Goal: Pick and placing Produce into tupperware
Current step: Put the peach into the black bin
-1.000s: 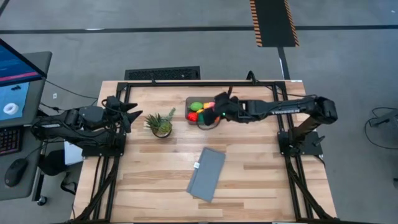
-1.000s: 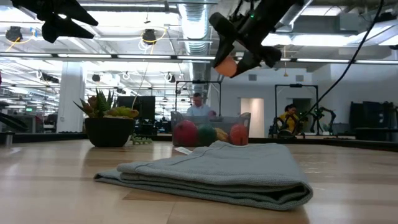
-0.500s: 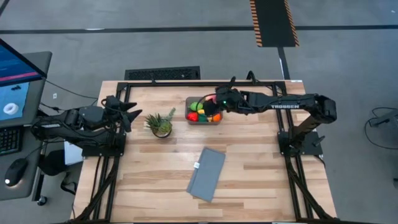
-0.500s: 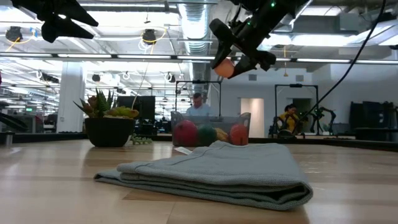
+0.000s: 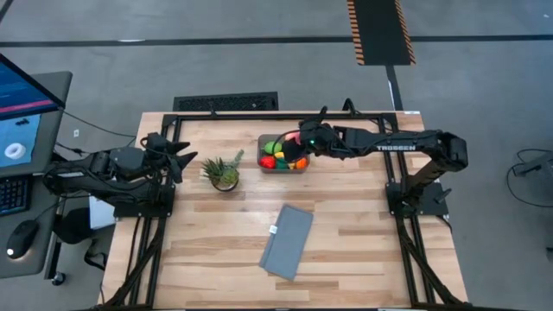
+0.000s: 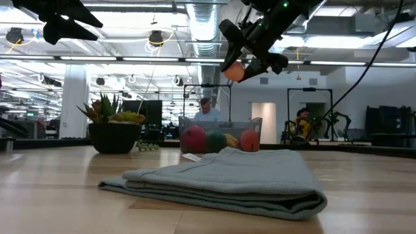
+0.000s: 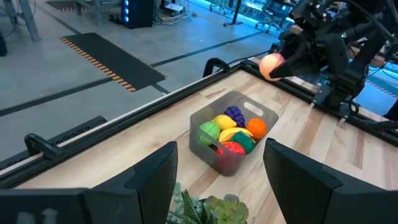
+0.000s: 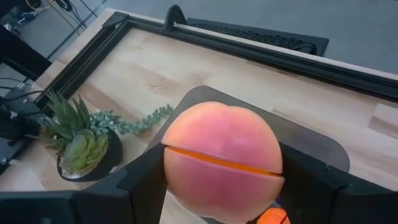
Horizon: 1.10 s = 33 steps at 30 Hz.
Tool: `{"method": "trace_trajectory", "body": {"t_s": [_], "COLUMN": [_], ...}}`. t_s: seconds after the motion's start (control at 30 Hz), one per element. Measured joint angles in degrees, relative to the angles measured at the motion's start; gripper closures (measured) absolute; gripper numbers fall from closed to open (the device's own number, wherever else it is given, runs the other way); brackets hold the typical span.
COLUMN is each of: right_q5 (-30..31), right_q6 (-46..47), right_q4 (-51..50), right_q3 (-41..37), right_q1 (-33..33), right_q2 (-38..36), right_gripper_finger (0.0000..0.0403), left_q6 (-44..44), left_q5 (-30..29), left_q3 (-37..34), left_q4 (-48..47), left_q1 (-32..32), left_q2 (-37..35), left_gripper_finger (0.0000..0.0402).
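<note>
- My right jaws grasp a pink peach directly above the tupperware.
- The tupperware stands on the table, beside the potted plant, and holds red, orange, yellow, green and purple produce.
- My left jaws hang partly open and hold nothing, beyond the plant from the tupperware.
- A folded grey cloth lies apart from the tupperware.

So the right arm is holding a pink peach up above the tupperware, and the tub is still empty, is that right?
Not quite. The right gripper does hold the pink peach above the tupperware, but the tub is not empty: the left wrist view shows several produce pieces inside.
</note>
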Motion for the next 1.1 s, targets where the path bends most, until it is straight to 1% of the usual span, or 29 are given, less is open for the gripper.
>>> {"method": "trace_trajectory", "body": {"t_s": [0.1, 0.2, 0.3, 0.37, 0.6, 0.97, 1.1], "right_q5": [-0.4, -2.9, -4.0, -4.8, -8.5, -12.6, -13.2], "right_q6": [0.0, 0.0, 0.3, 0.4, 0.7, -0.1, -1.0], "right_q4": [0.7, 0.9, 1.3, 4.1, 8.2, 8.7, 9.1], "right_q3": [0.0, -0.1, -0.1, 0.0, 0.1, 4.9, 5.9], "right_q1": [-0.3, -0.9, -0.9, -0.9, -2.6, -4.3, -4.5], "right_q2": [1.5, 4.1, 6.9, 8.8, 13.8, 21.3, 21.8], "right_gripper_finger": [0.0127, 0.0127, 0.0127, 0.0127, 0.0127, 0.0127, 0.0127], "left_q6": [0.0, -0.2, -0.2, -0.3, -0.3, -0.9, -1.7], "left_q5": [0.0, 0.0, 0.0, 0.0, 0.0, -0.6, -0.7], "left_q3": [0.0, 0.0, 0.0, 0.0, 0.0, 0.0, 0.0], "left_q4": [0.0, 0.0, 0.0, 0.0, 0.0, -0.1, -0.1], "left_q1": [0.0, 0.0, 0.0, 0.0, 0.0, 0.0, 0.0], "left_q2": [0.0, 0.0, 0.0, 0.0, 0.0, 0.0, 0.0], "left_gripper_finger": [0.0175, 0.0175, 0.0175, 0.0175, 0.0175, 0.0175, 0.0175]}}
